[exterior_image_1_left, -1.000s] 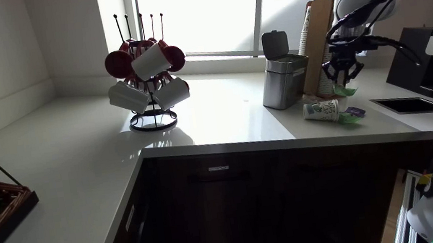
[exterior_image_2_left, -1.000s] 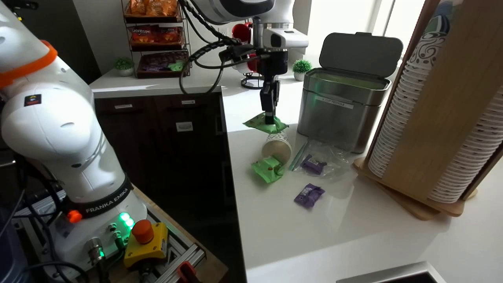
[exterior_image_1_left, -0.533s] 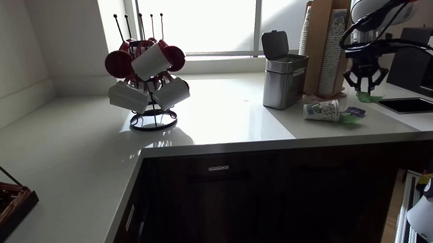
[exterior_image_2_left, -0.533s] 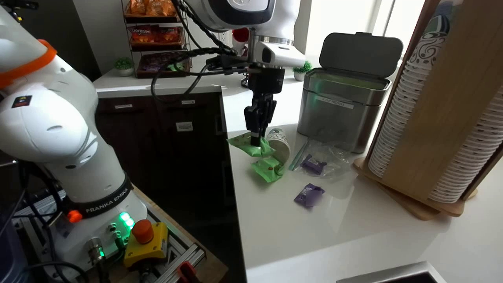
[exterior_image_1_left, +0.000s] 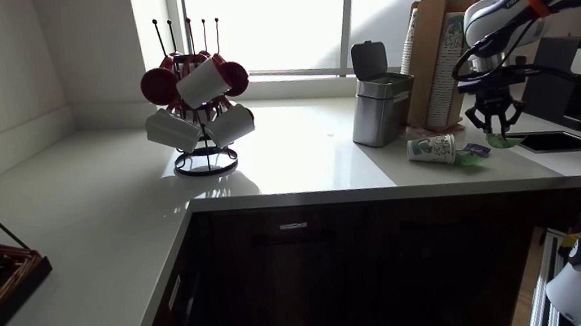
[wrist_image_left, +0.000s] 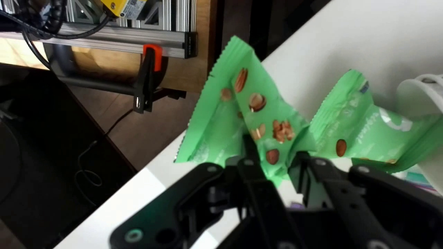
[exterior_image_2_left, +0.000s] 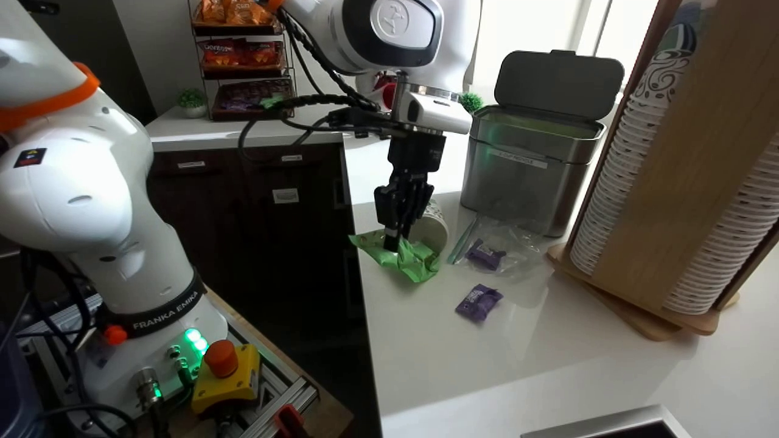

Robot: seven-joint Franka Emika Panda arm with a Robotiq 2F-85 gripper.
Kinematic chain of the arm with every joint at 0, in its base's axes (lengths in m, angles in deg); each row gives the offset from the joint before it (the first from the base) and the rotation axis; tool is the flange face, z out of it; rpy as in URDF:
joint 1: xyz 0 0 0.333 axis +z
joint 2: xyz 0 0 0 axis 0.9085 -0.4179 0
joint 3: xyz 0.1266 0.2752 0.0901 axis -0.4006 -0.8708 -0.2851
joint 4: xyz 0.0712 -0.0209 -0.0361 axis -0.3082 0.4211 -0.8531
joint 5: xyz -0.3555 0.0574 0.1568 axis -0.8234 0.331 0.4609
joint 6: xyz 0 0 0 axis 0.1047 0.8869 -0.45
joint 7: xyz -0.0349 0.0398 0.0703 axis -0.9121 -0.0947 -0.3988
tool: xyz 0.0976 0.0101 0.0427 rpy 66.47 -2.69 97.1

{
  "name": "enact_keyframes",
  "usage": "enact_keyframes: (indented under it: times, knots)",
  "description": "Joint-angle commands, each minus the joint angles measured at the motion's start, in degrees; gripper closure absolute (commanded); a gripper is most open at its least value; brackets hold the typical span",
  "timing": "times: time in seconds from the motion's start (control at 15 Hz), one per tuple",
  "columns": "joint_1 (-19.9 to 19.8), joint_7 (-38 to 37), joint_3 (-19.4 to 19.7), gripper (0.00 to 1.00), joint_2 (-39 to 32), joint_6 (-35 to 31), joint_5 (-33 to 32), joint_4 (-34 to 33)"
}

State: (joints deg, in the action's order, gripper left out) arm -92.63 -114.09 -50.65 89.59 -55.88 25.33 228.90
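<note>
Pinching narrowly, my black two-fingered gripper (wrist_image_left: 273, 157) holds a crinkled green packet (wrist_image_left: 245, 116) printed with nuts low over the white countertop (exterior_image_2_left: 438, 365), contact unconfirmed. Near it I note a second green packet (wrist_image_left: 367, 129) at the mouth of a white patterned paper cup (exterior_image_1_left: 430, 150) on its side. Beyond stands a rectangular metal bin (exterior_image_2_left: 523, 188), lid (exterior_image_2_left: 557, 84) raised.

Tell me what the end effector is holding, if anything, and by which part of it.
The end effector holds a green nut-printed packet, pinched across its bunched body, clear of the crimped end that sticks out free.
</note>
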Motion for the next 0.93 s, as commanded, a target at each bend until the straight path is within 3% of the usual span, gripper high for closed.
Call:
enact_keyframes:
  times: [0.0, 0.33, 0.87]
  knots:
    - [1.3, -7.8, -0.2, 0.94, -4.8, -0.3, -1.7, -3.1]
    - [3.9, -15.4, -0.1, 0.94, -7.7, -3.0, -3.7, -5.4]
    - [6.9, -24.9, -0.2, 0.94, -11.9, -0.1, -10.8, -8.0]
